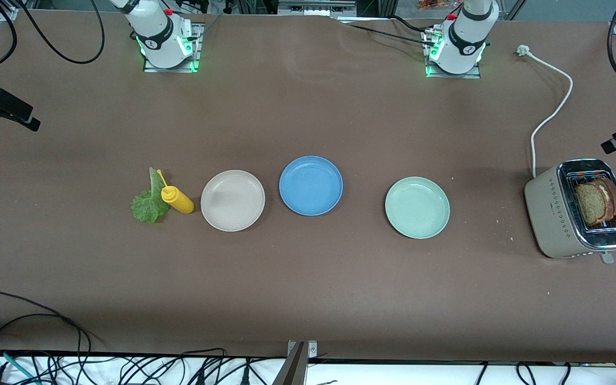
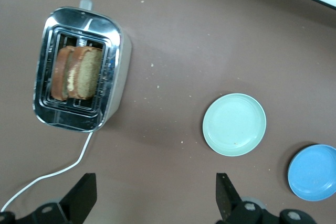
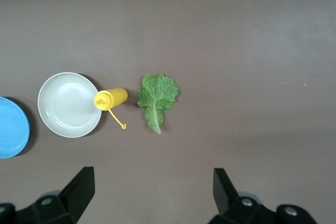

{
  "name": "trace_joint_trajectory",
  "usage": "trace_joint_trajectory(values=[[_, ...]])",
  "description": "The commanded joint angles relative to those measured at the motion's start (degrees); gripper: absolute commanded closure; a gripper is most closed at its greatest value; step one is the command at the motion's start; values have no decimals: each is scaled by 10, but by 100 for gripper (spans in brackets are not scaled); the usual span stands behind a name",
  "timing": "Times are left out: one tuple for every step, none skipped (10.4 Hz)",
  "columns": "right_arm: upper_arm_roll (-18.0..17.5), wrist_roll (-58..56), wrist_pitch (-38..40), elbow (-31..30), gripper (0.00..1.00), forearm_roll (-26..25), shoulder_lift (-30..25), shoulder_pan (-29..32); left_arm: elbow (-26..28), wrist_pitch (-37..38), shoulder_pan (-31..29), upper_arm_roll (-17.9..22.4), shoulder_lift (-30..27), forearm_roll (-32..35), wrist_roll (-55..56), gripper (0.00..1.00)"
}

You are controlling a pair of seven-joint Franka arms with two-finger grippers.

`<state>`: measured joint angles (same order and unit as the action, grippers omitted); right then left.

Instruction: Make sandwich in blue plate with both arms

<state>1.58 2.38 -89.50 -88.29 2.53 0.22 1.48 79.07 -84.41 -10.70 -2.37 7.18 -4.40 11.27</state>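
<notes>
Layout before assembly; nothing yet on the blue plate. Nearest the front camera stands the toaster (image 1: 579, 209), at the left arm's end of the desk (image 1: 308, 299), with two bread slices (image 1: 598, 201) upright in its slots; they sit there, presumably, so the left arm can lift them straight out from above. Its white cord (image 1: 551, 115) trails away toward the bases, clear of the working row.

Next comes the row of plates: mint plate (image 1: 417, 207), beige plate (image 1: 232, 200), and between them, slightly farther from the camera, the blue plate (image 1: 310, 185), bare. Its middle position looks chosen so that both arms can reach it, bread coming from one end and greens from the other.

Toward the right arm's end, just beside the beige plate, is the yellow bottle (image 1: 177, 199), upright, and touching or overlapping it in the front view the lettuce (image 1: 149, 203), flat on the desk; the right wrist view shows a narrow gap between them, so the leaf can likely be picked without disturbing the bottle.

Farthest, the two bases. The left tool (image 2: 155, 195) hangs high over the desk between toaster and mint plate, fingers wide apart, holding nothing. The right tool (image 3: 152, 192) hangs high over the desk near the lettuce, fingers likewise spread and empty. The left arm is moving, the right arm waits; the first step, a reach for bread or leaf, may just be beginning
</notes>
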Motion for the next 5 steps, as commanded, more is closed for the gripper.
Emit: trace_joint_trajectory(values=[[1, -1, 10, 10, 0, 9, -2, 0, -8, 5, -1, -21, -20, 17, -7, 0], [3, -1, 13, 11, 0, 9, -2, 1, -8, 6, -1, -23, -22, 17, -7, 0], [7, -1, 13, 11, 0, 9, -2, 1, -8, 6, -1, -23, -22, 17, -7, 0], [9, -1, 14, 11, 0, 9, -2, 1, -8, 6, -1, -25, -22, 18, -8, 0], [8, -1, 14, 11, 0, 9, -2, 1, -8, 6, 0, -25, -22, 19, -8, 0]])
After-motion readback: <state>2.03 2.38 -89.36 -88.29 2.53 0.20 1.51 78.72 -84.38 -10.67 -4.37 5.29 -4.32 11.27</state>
